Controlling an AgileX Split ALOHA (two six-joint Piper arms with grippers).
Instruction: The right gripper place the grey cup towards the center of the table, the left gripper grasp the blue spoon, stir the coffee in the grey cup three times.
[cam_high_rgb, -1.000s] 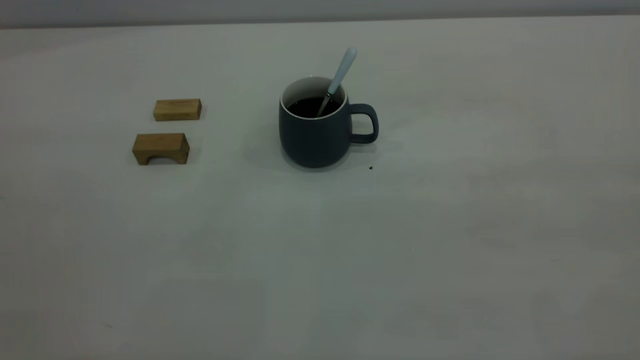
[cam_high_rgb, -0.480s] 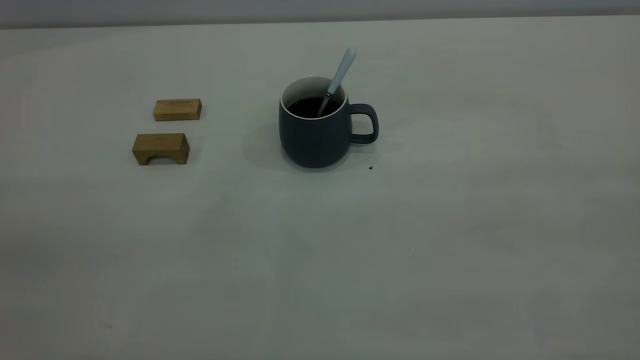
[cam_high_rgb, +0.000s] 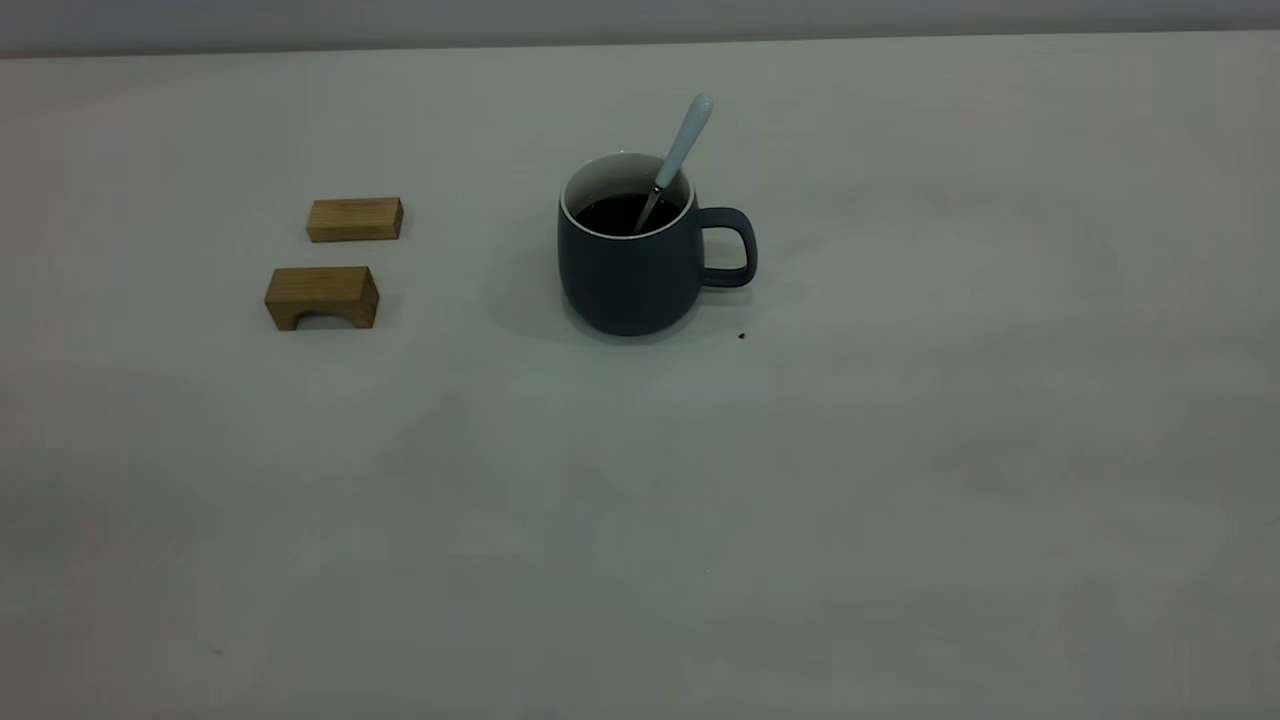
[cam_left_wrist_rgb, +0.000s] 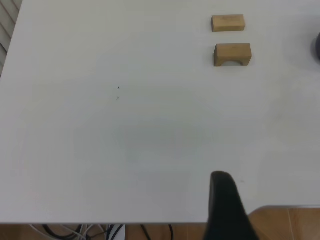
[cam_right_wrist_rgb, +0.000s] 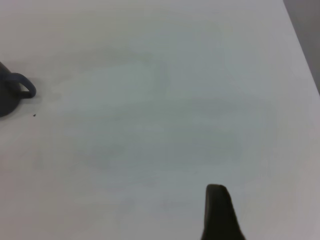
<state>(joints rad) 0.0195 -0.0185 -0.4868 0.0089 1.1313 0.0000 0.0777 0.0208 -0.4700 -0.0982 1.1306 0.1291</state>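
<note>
The grey cup (cam_high_rgb: 625, 275) stands upright near the middle of the table (cam_high_rgb: 900, 450), its handle pointing right. Dark coffee (cam_high_rgb: 615, 212) fills it below the white rim. The blue spoon (cam_high_rgb: 686, 138) leans in the cup, bowl sunk in the coffee and pale handle sticking up to the right. Neither arm appears in the exterior view. A black part of my left gripper (cam_left_wrist_rgb: 225, 202) shows over the table's near edge, far from the cup. My right gripper (cam_right_wrist_rgb: 217, 210) hangs over bare tabletop, with the cup (cam_right_wrist_rgb: 9, 97) far off at the picture's edge.
Two tan wooden blocks lie left of the cup: a flat one (cam_high_rgb: 354, 219) and an arched one (cam_high_rgb: 321, 297), also in the left wrist view as the flat block (cam_left_wrist_rgb: 228, 23) and the arched block (cam_left_wrist_rgb: 232, 54). A dark speck (cam_high_rgb: 741, 336) lies by the cup.
</note>
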